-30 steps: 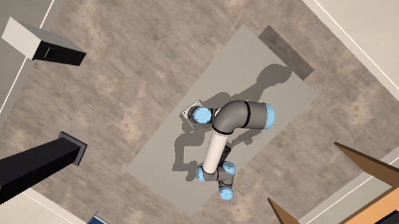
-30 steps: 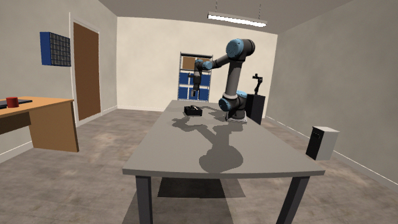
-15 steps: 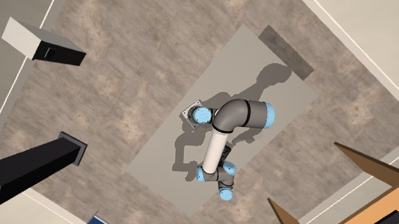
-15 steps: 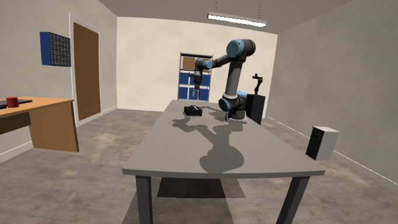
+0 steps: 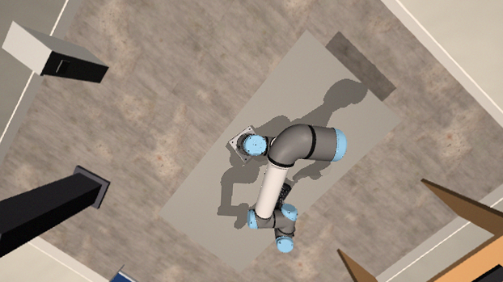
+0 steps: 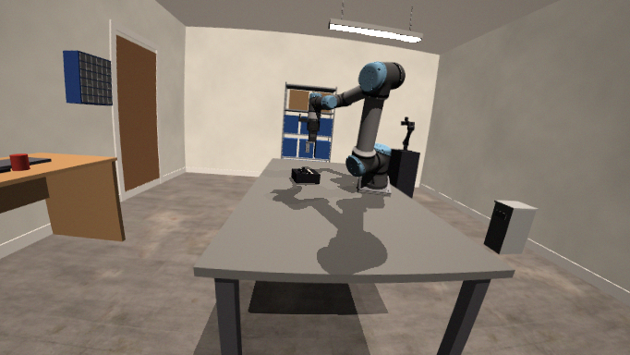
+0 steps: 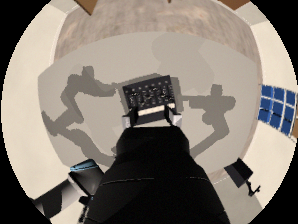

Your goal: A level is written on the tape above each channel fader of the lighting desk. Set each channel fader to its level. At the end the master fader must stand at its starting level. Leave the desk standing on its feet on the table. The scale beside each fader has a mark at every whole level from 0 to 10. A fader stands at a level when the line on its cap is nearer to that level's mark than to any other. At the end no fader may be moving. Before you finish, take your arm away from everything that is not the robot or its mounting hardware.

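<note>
The lighting desk (image 6: 306,175) (image 7: 149,92) is a small black box standing on the grey table (image 6: 277,240) (image 5: 302,81) (image 7: 113,63), near the far end, left of the arm's base. In the top view only a corner of the desk (image 5: 285,191) shows beside the forearm. Its faders and tape labels are too small to read. My gripper (image 6: 313,149) (image 7: 151,111) is open and empty, pointing down, and hangs well above the desk. In the wrist view the desk lies just beyond the fingertips.
A tall black stand is on the floor behind the arm's base (image 6: 373,185). A white-and-black box (image 6: 510,226) sits on the floor to the right. A wooden desk (image 6: 78,185) stands at the left and a shelf (image 6: 305,120) at the back wall.
</note>
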Tool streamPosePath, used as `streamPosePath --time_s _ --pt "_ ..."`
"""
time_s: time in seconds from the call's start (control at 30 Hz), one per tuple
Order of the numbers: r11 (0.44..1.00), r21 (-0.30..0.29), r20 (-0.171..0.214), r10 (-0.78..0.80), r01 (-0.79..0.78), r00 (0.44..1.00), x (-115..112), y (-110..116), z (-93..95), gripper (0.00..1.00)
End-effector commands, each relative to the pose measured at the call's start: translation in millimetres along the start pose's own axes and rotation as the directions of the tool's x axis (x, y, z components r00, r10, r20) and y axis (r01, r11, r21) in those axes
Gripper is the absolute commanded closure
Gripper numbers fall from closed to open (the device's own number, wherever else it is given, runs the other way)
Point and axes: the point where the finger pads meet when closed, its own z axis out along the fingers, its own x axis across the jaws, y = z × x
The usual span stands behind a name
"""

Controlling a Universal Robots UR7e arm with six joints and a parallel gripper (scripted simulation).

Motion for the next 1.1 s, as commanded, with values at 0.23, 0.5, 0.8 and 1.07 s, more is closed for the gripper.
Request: streamPosePath --time_s 0.23,0.5,0.8,1.07 --pt "1.0 0.0 -0.001 -0.006 0.006 1.0 0.1 0.0 -0.6 0.0" --pt "1.0 0.0 -0.001 -0.007 0.007 1.0 0.1 0.0 -0.6 0.0" --pt "1.0 0.001 -0.001 -0.013 0.013 1.0 -0.1 -0.3 -0.4 0.0" --pt "0.998 0.004 -0.001 -0.057 0.057 0.998 -1.1 -2.1 0.3 0.0"
